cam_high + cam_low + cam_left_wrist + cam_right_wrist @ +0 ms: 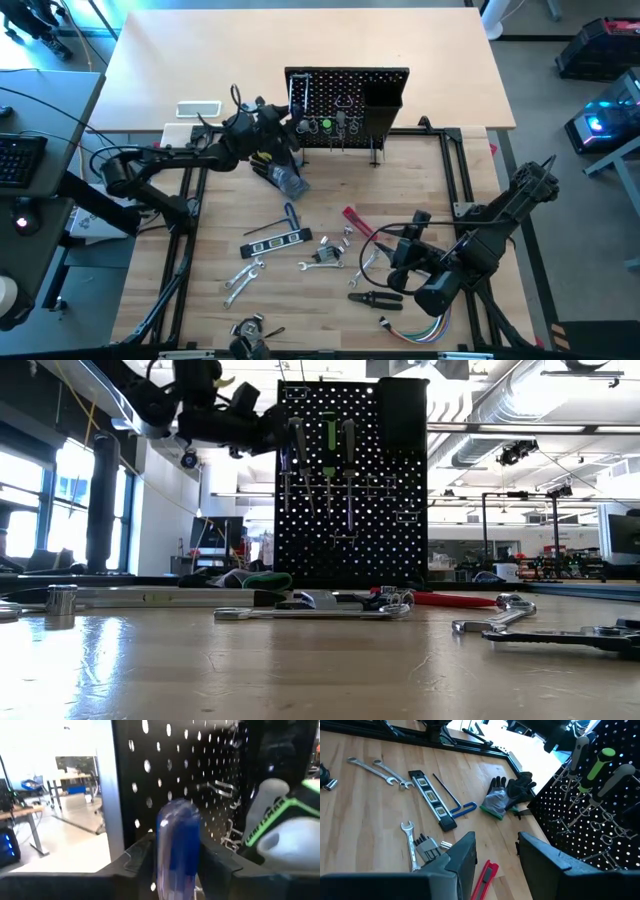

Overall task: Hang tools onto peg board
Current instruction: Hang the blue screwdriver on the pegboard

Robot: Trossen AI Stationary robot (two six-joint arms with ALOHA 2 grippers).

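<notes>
The black peg board (pixel 345 95) stands upright at the table's far middle, and a green-handled tool (pixel 328 435) and others hang on it. My left gripper (pixel 177 867) is level at the board's left edge, open. A blue-handled tool (pixel 177 840) stands upright between its fingers. My right gripper (pixel 497 865) hovers open over the table's near right, above the red-handled tool (pixel 485 875), holding nothing. A black level (pixel 272 240), silver wrenches (pixel 243 275), a blue hex key (pixel 290 215) and pliers (pixel 375 297) lie flat on the table. My left gripper has the blue tool's handle (pixel 175 827) between its two fingers, which come level at the board's front from its left side. Whether the fingers (pixel 142 857) touch the handle, I cannot tell.
A black and grey glove (pixel 280 175) lies in front of the board's left leg. A bundle of coloured wires (pixel 415 328) lies at the near right. A black box bin (pixel 380 100) is on the board's right side. A black metal frame borders the table's left and right sides.
</notes>
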